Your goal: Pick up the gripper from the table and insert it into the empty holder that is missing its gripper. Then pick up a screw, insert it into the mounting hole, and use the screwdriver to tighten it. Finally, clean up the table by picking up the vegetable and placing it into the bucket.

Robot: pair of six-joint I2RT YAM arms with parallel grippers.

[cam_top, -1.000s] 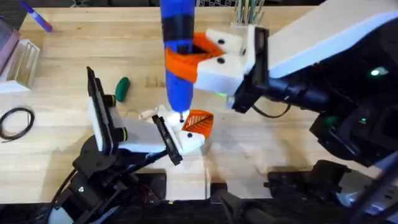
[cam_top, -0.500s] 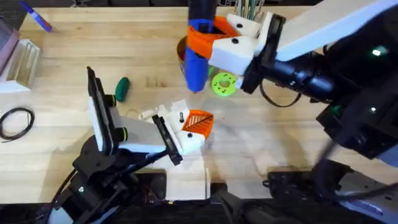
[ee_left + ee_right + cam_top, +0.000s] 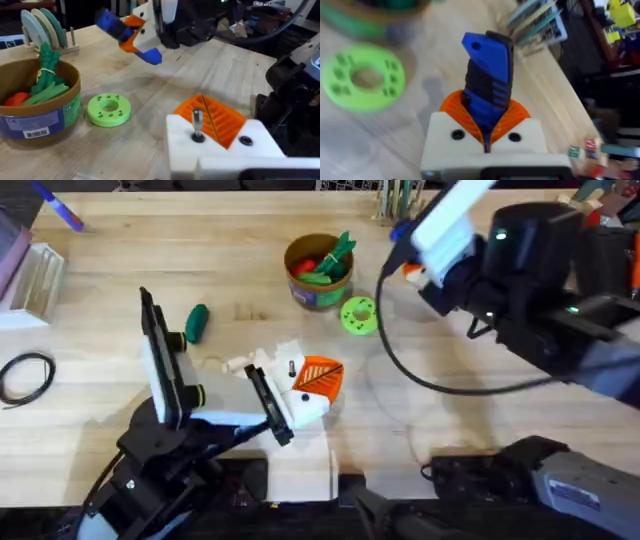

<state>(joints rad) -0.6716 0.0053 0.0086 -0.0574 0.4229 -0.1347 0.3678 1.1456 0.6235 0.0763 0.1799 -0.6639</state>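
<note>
The white holder (image 3: 303,407) is a finger mount of my left gripper, held above the table, with the orange gripper (image 3: 320,376) seated in it. My left gripper (image 3: 285,405) is shut on nothing. A screw (image 3: 197,121) stands upright in the holder's hole beside the orange gripper (image 3: 212,116). Right of centre, toward the back, above the table, my right gripper (image 3: 410,255) is shut on the blue screwdriver (image 3: 487,82), also seen as the screwdriver (image 3: 125,31). The dark green vegetable (image 3: 197,322) lies left of centre. The tan bucket (image 3: 322,288) holds green leafy and red toys.
A lime-green disc with holes (image 3: 359,315) lies right of the bucket. A black cable loop (image 3: 25,375), a clear box (image 3: 32,275) and a blue-purple marker (image 3: 58,207) sit at the left. Small white parts (image 3: 245,364) lie by the holder. A disc rack (image 3: 45,27) stands behind the bucket.
The right arm lifted the screwdriver off the screw and swung it down and away to the right. The bucket and green disc came into sight. The left arm stayed put.
</note>
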